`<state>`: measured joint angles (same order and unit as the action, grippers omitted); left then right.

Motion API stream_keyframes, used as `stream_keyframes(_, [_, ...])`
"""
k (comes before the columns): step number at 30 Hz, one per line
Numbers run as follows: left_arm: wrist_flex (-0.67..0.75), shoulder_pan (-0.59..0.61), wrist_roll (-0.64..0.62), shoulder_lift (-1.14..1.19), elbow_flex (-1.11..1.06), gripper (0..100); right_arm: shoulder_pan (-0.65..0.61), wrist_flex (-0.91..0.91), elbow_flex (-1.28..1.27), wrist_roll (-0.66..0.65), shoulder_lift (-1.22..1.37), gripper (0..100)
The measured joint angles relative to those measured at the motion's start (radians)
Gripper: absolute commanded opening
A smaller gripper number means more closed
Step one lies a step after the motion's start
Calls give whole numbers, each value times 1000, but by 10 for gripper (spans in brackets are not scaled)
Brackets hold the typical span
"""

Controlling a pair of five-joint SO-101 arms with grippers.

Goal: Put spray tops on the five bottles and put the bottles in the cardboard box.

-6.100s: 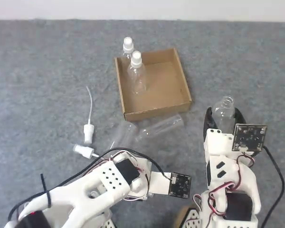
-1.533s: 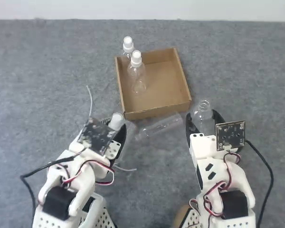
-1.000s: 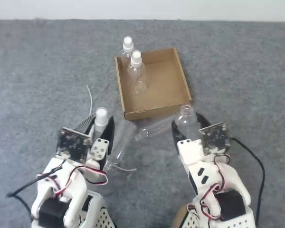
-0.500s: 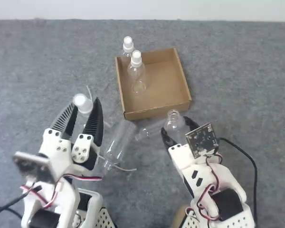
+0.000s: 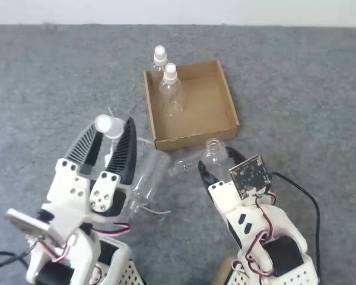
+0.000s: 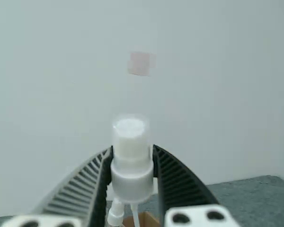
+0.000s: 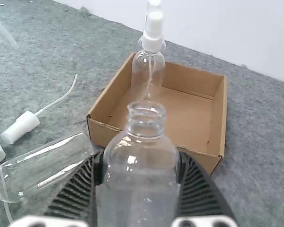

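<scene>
My left gripper (image 5: 114,126) is shut on a white spray top (image 5: 107,126), held high above the carpet with its head up; in the left wrist view the spray top (image 6: 130,162) sits between the fingers of that gripper (image 6: 131,156). The right gripper (image 5: 216,163) is shut on an upright clear bottle (image 5: 213,152) with an open neck, just in front of the cardboard box (image 5: 193,138). The right wrist view has this bottle (image 7: 141,158) close up before the box (image 7: 114,131). One capped bottle (image 5: 171,90) stands in the box, another (image 5: 159,57) in its far corner.
Two clear bottles without tops lie on the carpet in front of the box, one (image 5: 147,177) beside the left arm, one (image 5: 191,159) by the box wall. A loose spray top (image 7: 21,126) with its thin tube lies near them. Grey carpet spreads out on both sides.
The left gripper lifted the spray top off the carpet and has edged right. The right gripper carried the open bottle leftward to the box's front; it has barely shifted in the last half second.
</scene>
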<state>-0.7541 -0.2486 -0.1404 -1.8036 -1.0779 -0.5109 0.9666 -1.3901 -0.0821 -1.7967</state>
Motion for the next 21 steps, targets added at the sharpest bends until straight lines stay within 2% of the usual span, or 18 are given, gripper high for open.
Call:
stream_keyframes(7, [46,-51,0,0,0,12,-28,-143,-109,-2,3,41])
stream_keyframes(14, [49,-51,-83,0,0,12,-80,-269,-201,-110,3,41])
stream_keyframes(21, [49,-52,-92,0,0,12,-124,-354,-250,-161,3,41])
